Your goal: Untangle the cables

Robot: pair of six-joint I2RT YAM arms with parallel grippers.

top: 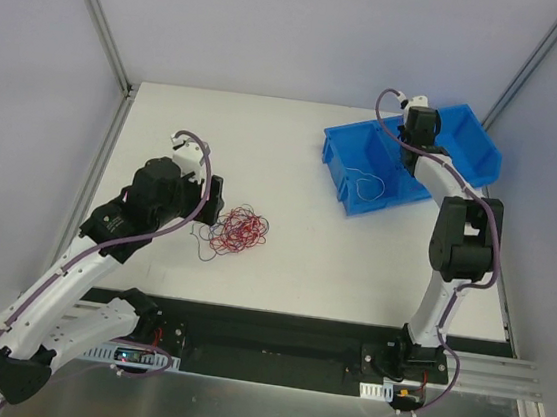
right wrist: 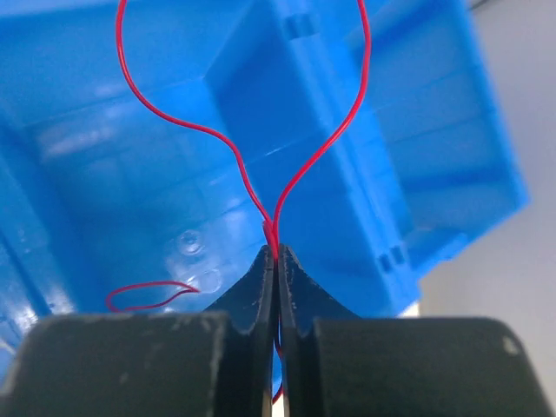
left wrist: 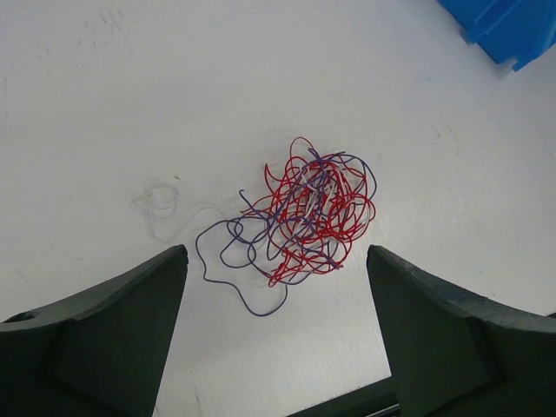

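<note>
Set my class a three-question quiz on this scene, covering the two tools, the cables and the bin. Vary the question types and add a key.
1. True or false: the left tool is shut on the tangle of cables.
2. What does the right tool pinch? A) a white wire B) a red wire C) nothing
3. Which container lies below the right tool?
Key: 1 false, it is open; 2 B; 3 the blue bin.
</note>
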